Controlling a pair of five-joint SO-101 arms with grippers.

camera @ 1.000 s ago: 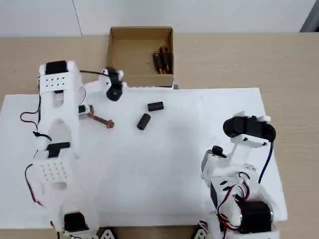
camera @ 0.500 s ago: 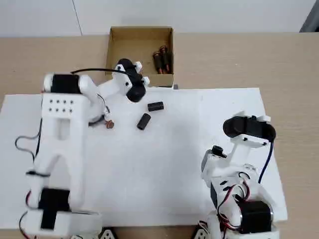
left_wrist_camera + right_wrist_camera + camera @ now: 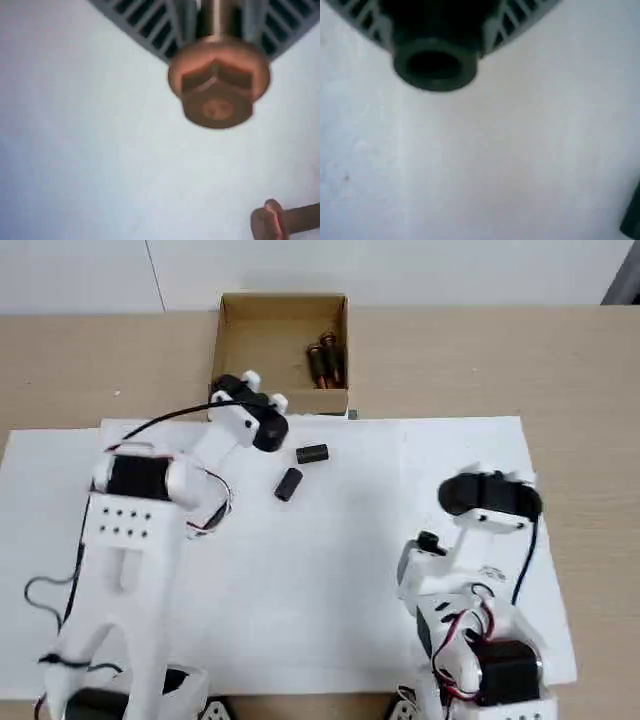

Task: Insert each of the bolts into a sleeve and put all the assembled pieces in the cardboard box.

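My left gripper (image 3: 218, 17) is shut on a copper bolt (image 3: 218, 85), whose hex head faces the wrist camera just above the white sheet. A second bolt (image 3: 285, 222) lies on the sheet close by. My right gripper (image 3: 437, 17) is shut on a black sleeve (image 3: 435, 65), its open bore toward the camera. In the high view two loose sleeves (image 3: 312, 453) (image 3: 288, 484) lie on the sheet right of the left arm (image 3: 140, 500). The cardboard box (image 3: 232, 350) at the back holds assembled pieces (image 3: 325, 360). The right arm (image 3: 470, 540) stands at the front right.
A white sheet (image 3: 340, 570) covers most of the wooden table (image 3: 500, 360). Another dark object (image 3: 632, 220) shows at the edge of the right wrist view. The left arm's cable (image 3: 165, 420) loops over the sheet near the box.
The left arm has swung over the sheet, its upper part coming forward and to the right. It now covers the bolt seen lying there earlier. The right arm has shifted slightly left.
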